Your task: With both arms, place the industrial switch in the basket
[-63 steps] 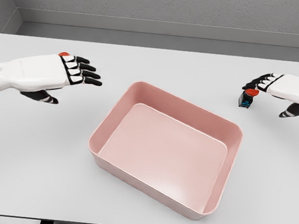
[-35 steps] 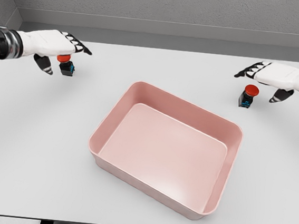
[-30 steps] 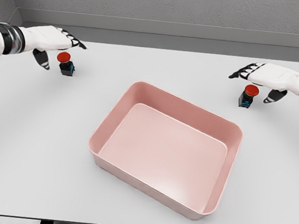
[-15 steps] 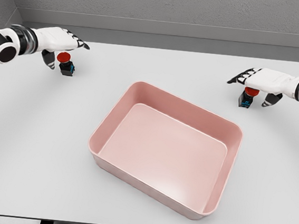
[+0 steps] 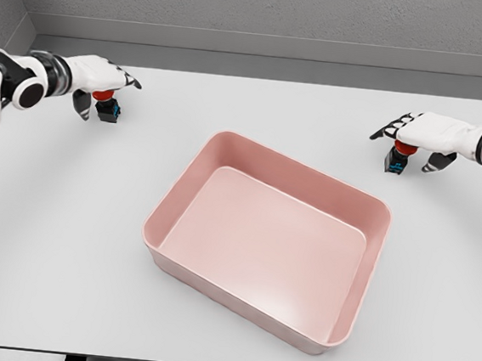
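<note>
Tabletop (image 5: 64, 240): white, carries everything.

Basket (image 5: 357, 303): pink, rectangular, nothing in it, sitting skewed mid-tabletop. All places below are given relative to it.

My left hand (image 5: 98, 73): far-left of the basket, well apart from it. Palm down over the left switch (image 5: 105, 106), a small dark block with a red cap. The switch sits directly beneath my fingers (image 5: 127, 78), which are extended and only loosely arched, thumb dropped beside the block. No grasp closed yet, as far as I can judge.

My right hand (image 5: 425, 134): far-right of the basket, nearer its far right corner. Same posture over the right switch (image 5: 396, 154), standing upright on the tabletop, red cap touching or just under my palm. Fingers splayed forward, thumb hanging on the outer side. Nothing held.

Judgement: each switch lies straight below its own hand, so the next move is a short descent and closure, then an inward carry toward the basket.
</note>
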